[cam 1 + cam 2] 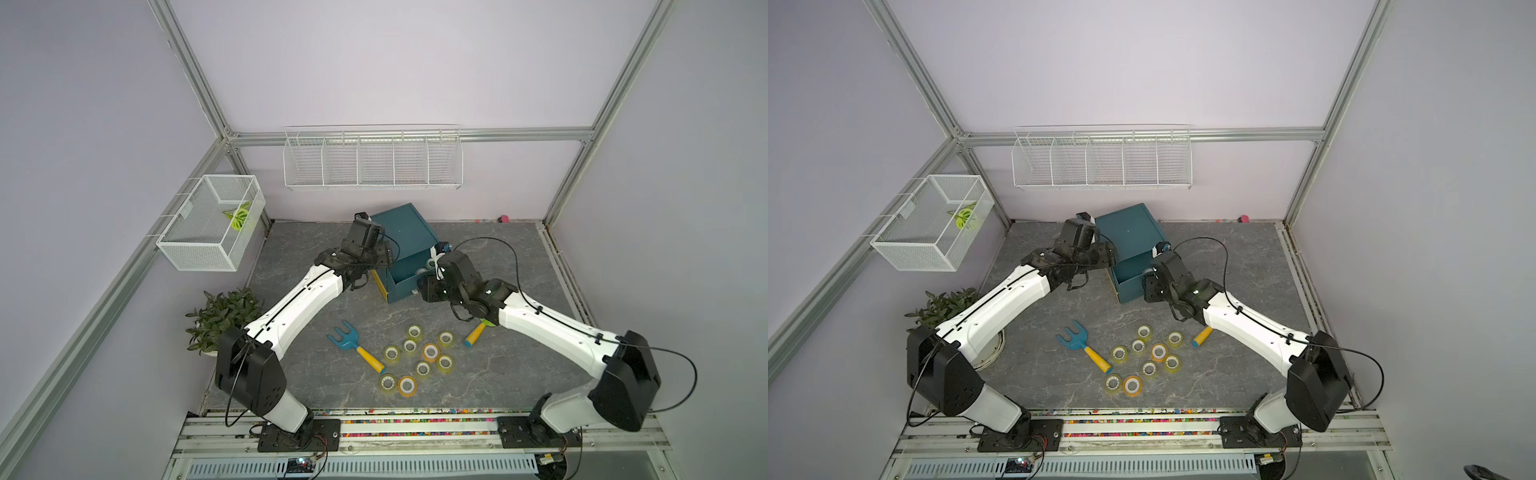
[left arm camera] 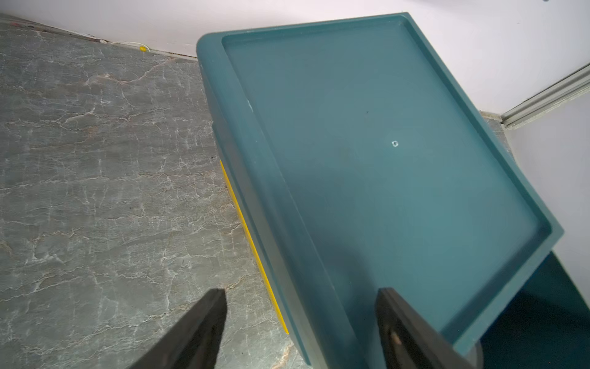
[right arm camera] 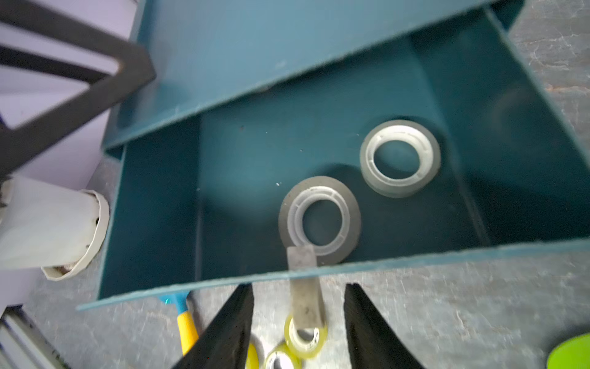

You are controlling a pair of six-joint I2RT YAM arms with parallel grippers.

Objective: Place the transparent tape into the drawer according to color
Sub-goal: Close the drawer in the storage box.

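Teal drawer (image 3: 153,207) stands open, two clear whitish rolls (image 3: 400,158) flat inside. Yellow-green rolls (image 1: 392,353) and two orange rolls (image 1: 431,352) lie flat, clustered on table (image 1: 519,374), well apart from cabinet (image 2: 383,143). Right gripper (image 3: 299,287) over drawer front, jaws apart, empty. Left gripper (image 2: 300,290) spread wide astride cabinet top edge, clamping nothing; may be touching, view unclear. Rolls likely light, stiff core, slick film, will roll if tipped. Best hold: one finger in core, one outside, pinch wall. Cluster tight, so take outer rolls first.
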